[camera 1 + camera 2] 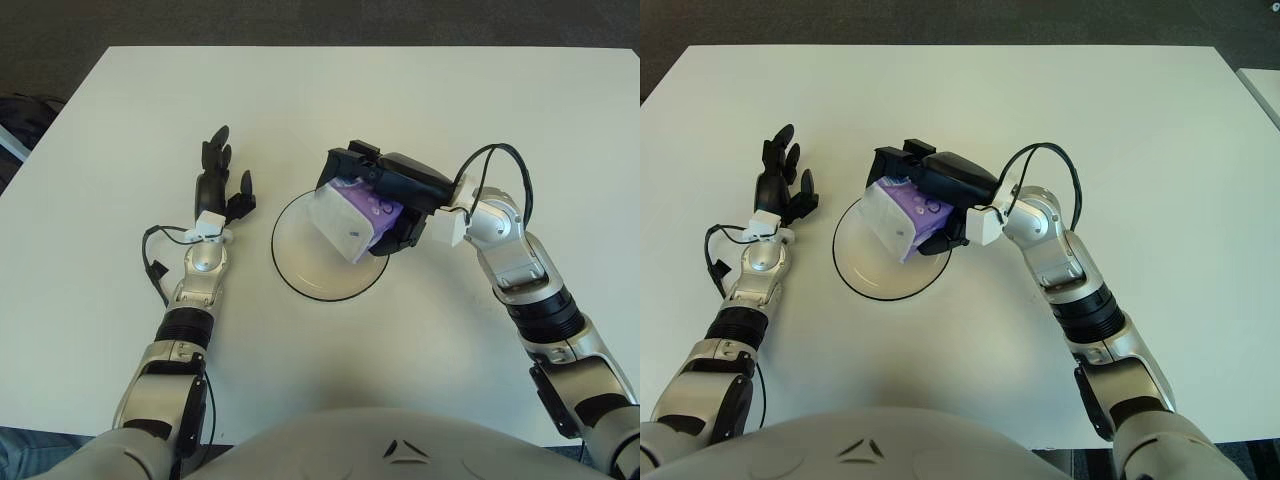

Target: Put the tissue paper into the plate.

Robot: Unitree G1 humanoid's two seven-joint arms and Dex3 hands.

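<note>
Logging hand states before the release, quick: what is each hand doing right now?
Left hand: open, holding nothing, left of the plate.
Right hand: shut on the tissue pack, over the plate's far right part.

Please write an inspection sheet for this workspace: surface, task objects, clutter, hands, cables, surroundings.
Surface: white table, no marks seen.
Job's things: tissue pack, white and purple, held tilted over the white plate with a dark rim.
Clutter: nothing seen.
Hands: right hand grips the tissue pack above the plate; left hand shows left of the plate, fingers spread, holding nothing.
Cables: black cable loops at the right wrist and left forearm.
Surroundings: dark floor beyond the table.
</note>
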